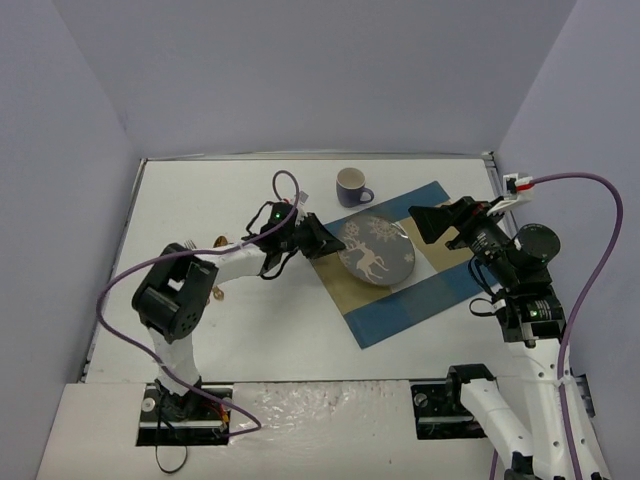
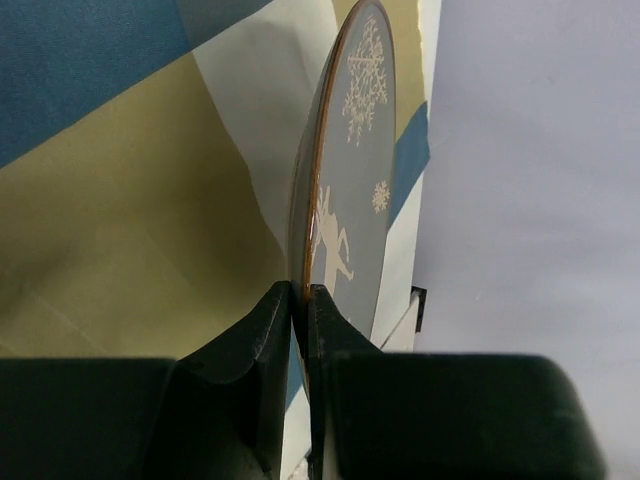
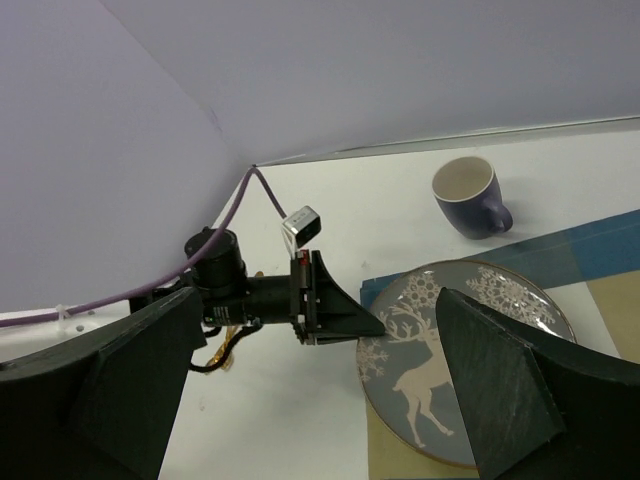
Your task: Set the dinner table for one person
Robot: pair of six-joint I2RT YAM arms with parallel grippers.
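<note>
A grey plate with a white reindeer and snowflakes is held in the air above the blue-and-beige checked placemat on the white dinner table. My left gripper is shut on the plate's left rim; in the left wrist view its fingertips pinch the orange-edged rim of the plate. My right gripper is open and empty, hovering above the placemat's right side; its view shows the plate and the left gripper between its wide fingers. A purple mug stands behind the placemat.
Gold cutlery lies on the table under the left arm, mostly hidden. The mug also shows in the right wrist view. Grey walls enclose the table on three sides, with a metal rim at the far right corner.
</note>
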